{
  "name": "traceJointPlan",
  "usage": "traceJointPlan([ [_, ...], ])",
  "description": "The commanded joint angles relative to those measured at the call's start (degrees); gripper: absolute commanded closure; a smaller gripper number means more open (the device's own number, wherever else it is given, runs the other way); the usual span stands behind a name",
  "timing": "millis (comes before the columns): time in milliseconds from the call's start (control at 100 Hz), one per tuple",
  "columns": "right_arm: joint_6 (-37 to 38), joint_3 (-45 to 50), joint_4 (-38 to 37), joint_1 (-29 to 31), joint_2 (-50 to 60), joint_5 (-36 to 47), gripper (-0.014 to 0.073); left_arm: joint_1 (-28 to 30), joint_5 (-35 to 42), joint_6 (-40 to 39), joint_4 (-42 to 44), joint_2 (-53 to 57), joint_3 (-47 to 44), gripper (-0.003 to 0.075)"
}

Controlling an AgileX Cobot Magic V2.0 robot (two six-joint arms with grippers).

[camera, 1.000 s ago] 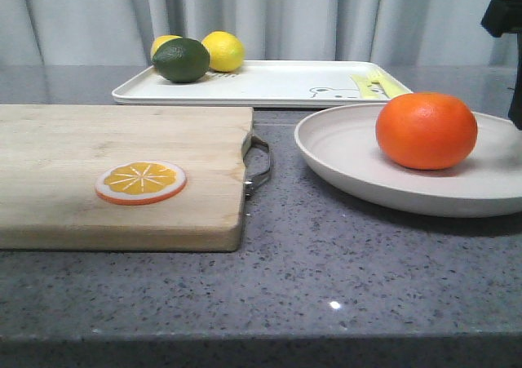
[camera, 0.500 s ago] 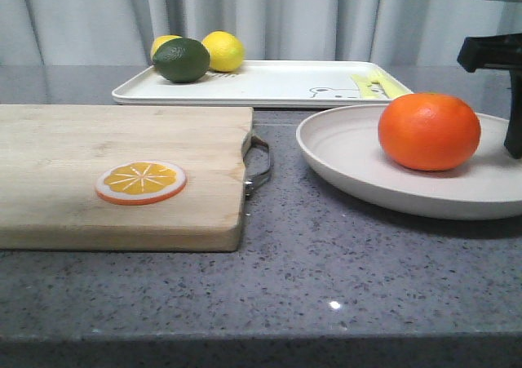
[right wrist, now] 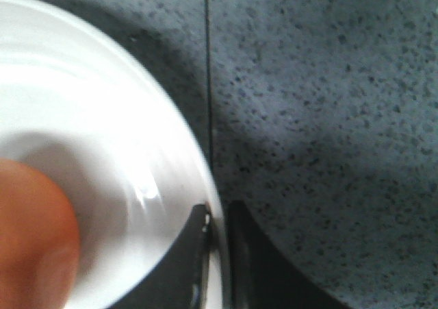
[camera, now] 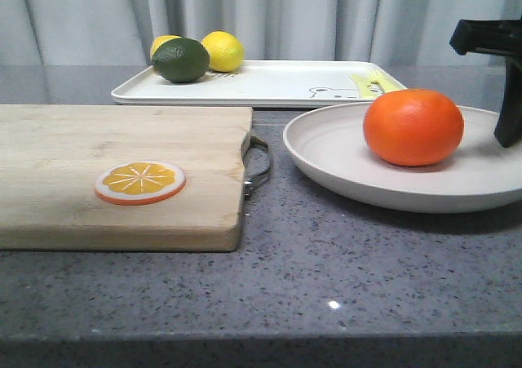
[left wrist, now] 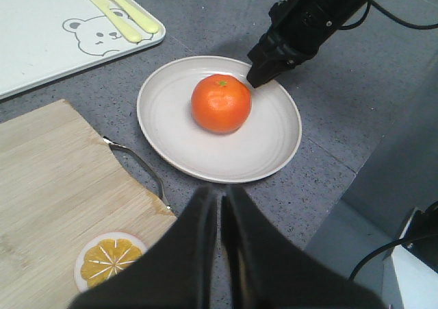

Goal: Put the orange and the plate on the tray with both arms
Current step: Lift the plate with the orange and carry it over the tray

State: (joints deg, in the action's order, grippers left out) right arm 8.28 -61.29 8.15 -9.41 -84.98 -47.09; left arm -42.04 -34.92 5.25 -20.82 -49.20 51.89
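Observation:
The orange [camera: 413, 127] sits on the off-white plate [camera: 326, 152] at the right of the counter, in front of the white tray [camera: 269, 82]. My right gripper [camera: 510, 127] is shut on the plate's right rim, one finger inside the rim and one outside [right wrist: 219, 216]. In the right wrist view the plate [right wrist: 137, 117] and a blurred orange [right wrist: 31, 233] fill the left side. My left gripper [left wrist: 221, 196] is shut and empty, high above the counter between the plate [left wrist: 171, 124] and the cutting board. That view also shows the orange [left wrist: 220, 103], the tray [left wrist: 34, 42] and the right gripper [left wrist: 259, 76].
A wooden cutting board [camera: 122, 156] with a metal handle [camera: 259, 166] lies at the left and carries an orange slice [camera: 140, 182]. Two lemons [camera: 222, 50] and a dark lime [camera: 180, 59] sit on the tray's far left; yellow-green utensils [camera: 371, 82] lie on its right.
The plate with the orange has shifted left, towards the cutting board, with the right gripper on its rim. The right arm has come further into the front view.

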Motion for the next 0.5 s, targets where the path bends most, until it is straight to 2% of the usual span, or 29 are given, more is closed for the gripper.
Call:
traceJointPlan([
  [0,-0.2,-3.0,1.0,0.3,2.3,2.2,0.066,0.1,3.6,-0.4,-1.3,0.6,1.3,0.0713],
  [290,-0.4,-14.2,5.6,0.3,0.0,1.1,0.066,0.1,3.4,-0.4,-2.9,0.6,1.3,0.0713],
  [490,-3.6,-24.3,10.7,0.3,-6.8,0.1,0.066,0.1,3.1,-0.4,-2.9,0.6,1.3,0.0713],
])
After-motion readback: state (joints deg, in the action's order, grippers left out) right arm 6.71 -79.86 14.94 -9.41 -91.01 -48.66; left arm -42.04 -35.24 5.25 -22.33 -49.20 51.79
